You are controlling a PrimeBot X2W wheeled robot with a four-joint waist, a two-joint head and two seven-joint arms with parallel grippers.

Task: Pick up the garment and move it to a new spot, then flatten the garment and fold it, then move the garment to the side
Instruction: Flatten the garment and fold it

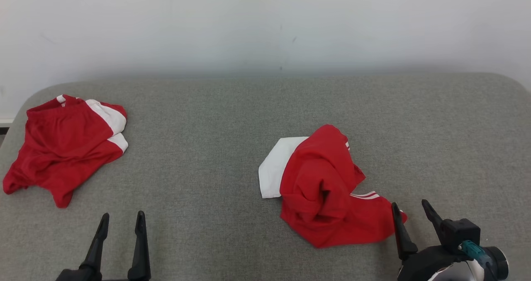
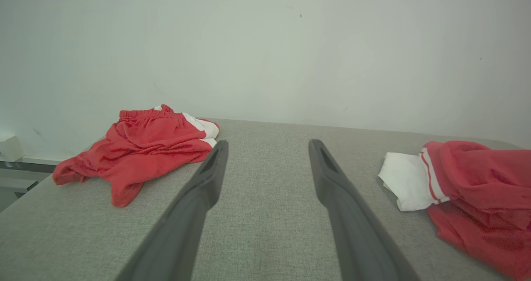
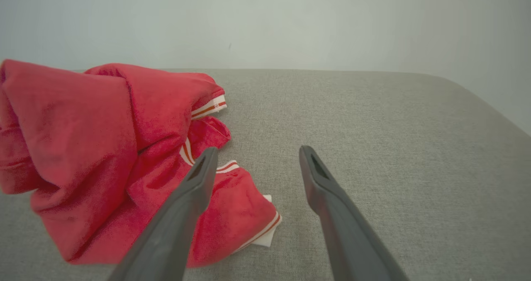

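Head view | left garment [image 1: 62, 148], centre garment [image 1: 319, 181]: two | left gripper [image 1: 123, 214], right gripper [image 1: 410, 203]: splayed, empty

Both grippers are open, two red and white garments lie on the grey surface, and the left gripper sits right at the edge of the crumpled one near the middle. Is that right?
One thing is wrong: the right gripper is the one at the edge of the crumpled red garment. The left gripper stands over bare grey surface, apart from both garments. The head view shows this; the rest holds.
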